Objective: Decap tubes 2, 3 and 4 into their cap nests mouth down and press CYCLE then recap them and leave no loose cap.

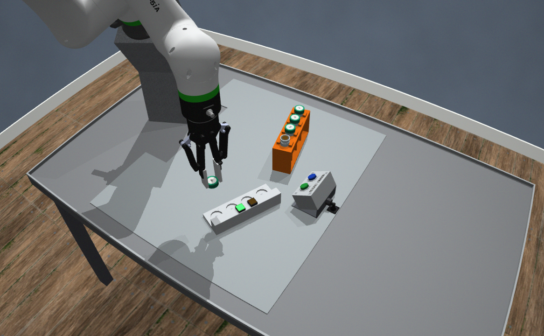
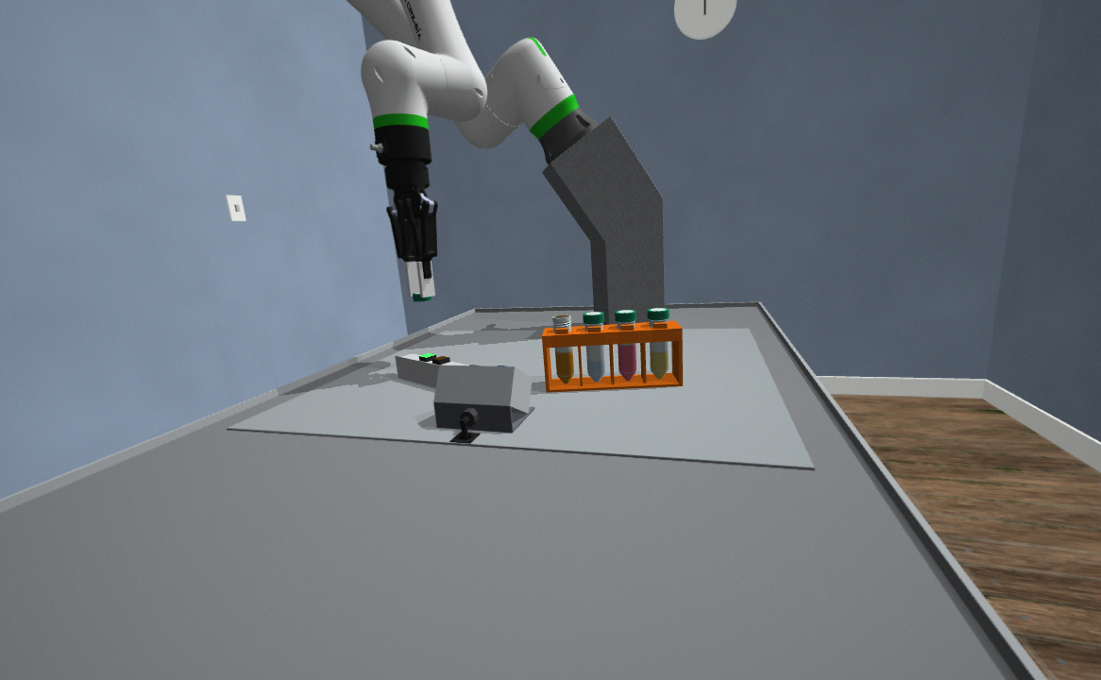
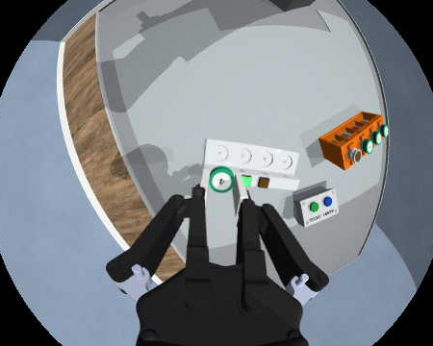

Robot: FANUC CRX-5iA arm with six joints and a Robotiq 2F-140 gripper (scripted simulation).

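Observation:
My gripper (image 1: 211, 178) (image 2: 422, 291) (image 3: 221, 180) is shut on a green cap (image 1: 212, 182) (image 2: 422, 298) (image 3: 222, 181) with a white dot and holds it in the air, mouth down, above the end of the cap tray (image 1: 232, 221) (image 2: 409, 365) (image 3: 212, 146). All the tray's nests look empty. The orange decapping station (image 1: 284, 160) (image 2: 614, 382) (image 3: 335, 150) holds several tubes. The end tube nearest the tray (image 1: 285, 140) (image 2: 561, 322) (image 3: 355, 156) is open; the other three carry green caps. The green lamp (image 1: 239, 207) (image 3: 246, 181) is lit; the amber lamp (image 1: 252, 202) is dark.
The grey key box (image 1: 311, 198) (image 2: 478, 393) stands right of the tray, with the blue key (image 1: 311, 176) (image 3: 327, 202) and the green key (image 1: 304, 186) (image 3: 315, 206) on top. The arm's grey pedestal (image 2: 622, 245) stands behind the station. The table has a raised rim.

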